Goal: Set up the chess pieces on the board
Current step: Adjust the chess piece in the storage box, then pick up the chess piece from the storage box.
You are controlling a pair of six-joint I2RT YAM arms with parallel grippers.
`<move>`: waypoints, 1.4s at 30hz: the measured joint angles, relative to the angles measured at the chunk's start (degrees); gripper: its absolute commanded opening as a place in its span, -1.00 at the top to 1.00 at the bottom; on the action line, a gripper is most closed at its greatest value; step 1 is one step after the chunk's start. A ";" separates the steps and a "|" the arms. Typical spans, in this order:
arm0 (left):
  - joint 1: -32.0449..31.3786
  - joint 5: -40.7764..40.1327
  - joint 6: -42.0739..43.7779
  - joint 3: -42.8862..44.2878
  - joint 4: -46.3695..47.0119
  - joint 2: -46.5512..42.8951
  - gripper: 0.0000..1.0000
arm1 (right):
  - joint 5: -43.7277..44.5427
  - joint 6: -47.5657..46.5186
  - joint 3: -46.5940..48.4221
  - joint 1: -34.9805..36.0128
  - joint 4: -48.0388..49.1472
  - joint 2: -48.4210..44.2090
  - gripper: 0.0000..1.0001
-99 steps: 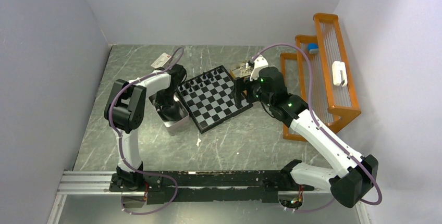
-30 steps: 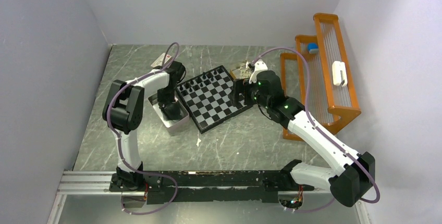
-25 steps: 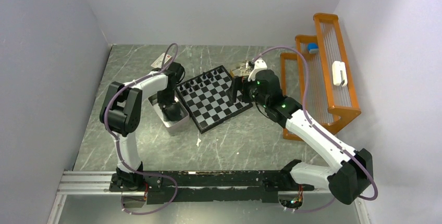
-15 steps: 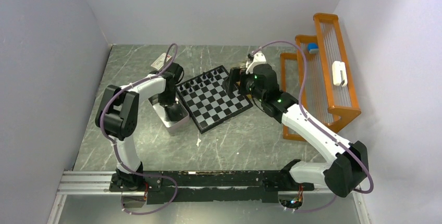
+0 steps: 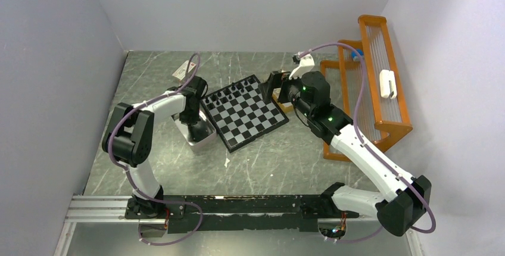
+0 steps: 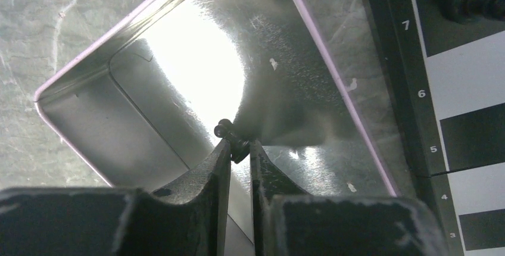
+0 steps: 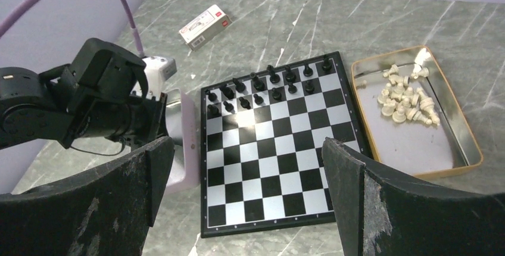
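Note:
The board (image 5: 245, 112) lies at mid-table, turned at an angle. Black chess pieces (image 7: 262, 86) stand in two rows along its far edge. My left gripper (image 6: 240, 149) reaches down into a shiny metal tin (image 6: 178, 77) left of the board, shut on one small black chess piece (image 6: 232, 139) whose round head sticks out past the fingertips. My right gripper (image 7: 247, 149) hangs open and empty, high above the board's far right corner. Cream-white pieces (image 7: 408, 98) lie heaped in a tan tray (image 7: 458, 166) right of the board.
A white box (image 5: 184, 70) lies on the table behind the tin. An orange wire rack (image 5: 369, 83) stands along the right wall, close to my right arm. The left arm (image 7: 89, 101) leans over the tin (image 5: 199, 137).
My right gripper has lifted and moved slightly farther back, still over the board's far right corner. The left arm's elbow has swung left and lower; its gripper stays in the tin.

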 measured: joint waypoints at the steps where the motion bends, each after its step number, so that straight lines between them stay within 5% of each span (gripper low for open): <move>1: 0.00 0.28 0.11 -0.09 0.20 -0.09 0.51 | -0.09 -0.13 -0.28 0.00 0.07 -0.07 -1.00; 21: 0.00 1.70 -0.44 3.54 -0.96 1.79 0.27 | -0.33 -1.16 -3.89 0.00 1.44 -3.26 -1.00; 36: 3.34 3.39 -11.39 0.92 6.10 -4.74 0.34 | -1.64 -1.22 -3.89 0.00 1.55 -4.63 -1.00; 42: 4.13 4.46 -8.70 1.01 7.69 -4.20 0.35 | -1.66 -1.36 -3.89 0.00 1.55 -6.75 -1.00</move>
